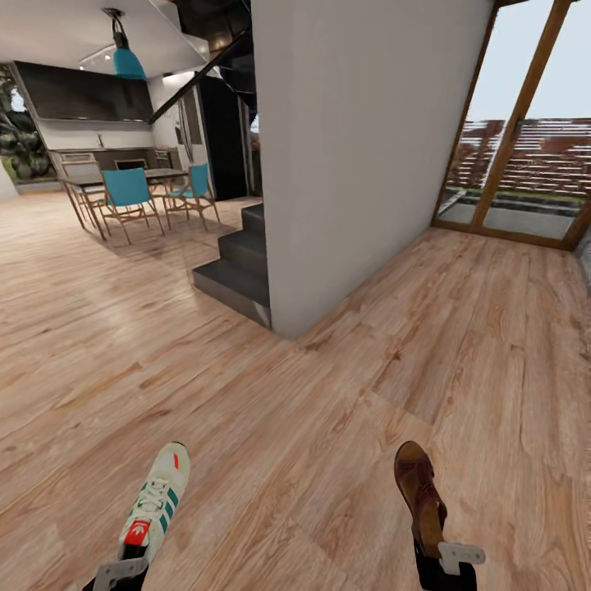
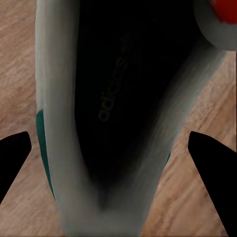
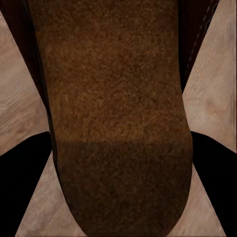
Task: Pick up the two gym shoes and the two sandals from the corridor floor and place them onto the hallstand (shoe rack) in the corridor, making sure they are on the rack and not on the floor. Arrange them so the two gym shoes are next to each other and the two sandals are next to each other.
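One white gym shoe (image 1: 158, 501) with green stripes and a red tongue mark hangs at the lower left of the head view, my left gripper (image 1: 123, 570) shut on its heel end. The left wrist view looks into the gym shoe's dark opening (image 2: 118, 98), a black finger on either side. At the lower right, my right gripper (image 1: 447, 560) is shut on a dark brown sandal (image 1: 419, 488). In the right wrist view the sandal's footbed (image 3: 118, 98) sits between the two fingers. Light wood corridor floor (image 1: 312, 427) lies below both. The hallstand is out of view.
A grey-white wall block (image 1: 361, 148) stands straight ahead with dark stair steps (image 1: 238, 267) at its left. Behind the steps are a dining table and blue chairs (image 1: 127, 193). A wood-framed glass door (image 1: 525, 131) is at the far right, with open floor leading to it.
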Robot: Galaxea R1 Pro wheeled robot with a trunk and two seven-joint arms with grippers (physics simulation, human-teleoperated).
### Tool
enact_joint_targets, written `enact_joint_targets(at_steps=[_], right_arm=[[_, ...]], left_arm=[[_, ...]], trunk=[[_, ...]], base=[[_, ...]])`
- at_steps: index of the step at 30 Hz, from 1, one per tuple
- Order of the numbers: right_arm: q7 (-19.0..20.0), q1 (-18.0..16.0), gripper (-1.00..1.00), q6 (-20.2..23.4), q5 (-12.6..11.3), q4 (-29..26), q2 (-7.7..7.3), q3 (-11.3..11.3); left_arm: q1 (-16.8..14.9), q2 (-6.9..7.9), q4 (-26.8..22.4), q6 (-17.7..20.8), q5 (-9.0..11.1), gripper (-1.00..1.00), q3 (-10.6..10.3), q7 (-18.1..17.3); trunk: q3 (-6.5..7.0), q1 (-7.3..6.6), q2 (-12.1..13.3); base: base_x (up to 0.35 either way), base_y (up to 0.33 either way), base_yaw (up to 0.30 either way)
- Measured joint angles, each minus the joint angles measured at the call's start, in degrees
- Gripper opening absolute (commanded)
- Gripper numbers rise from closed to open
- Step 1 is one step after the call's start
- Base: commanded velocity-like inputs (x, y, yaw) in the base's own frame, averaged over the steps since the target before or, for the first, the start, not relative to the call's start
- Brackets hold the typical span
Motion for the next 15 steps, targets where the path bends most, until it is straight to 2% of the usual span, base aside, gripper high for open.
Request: enact_joint_targets(at_steps=[15], right_arm=[[-0.1, 0.0, -1.00, 0.0, 0.0, 0.1, 0.00, 0.1]], left_arm=[[0.0, 0.00, 0.0, 0.0, 0.2, -1.00, 0.3, 0.0]], trunk=[[0.00, 0.00, 0.0]], base=[[0.306, -0.089, -0.267]])
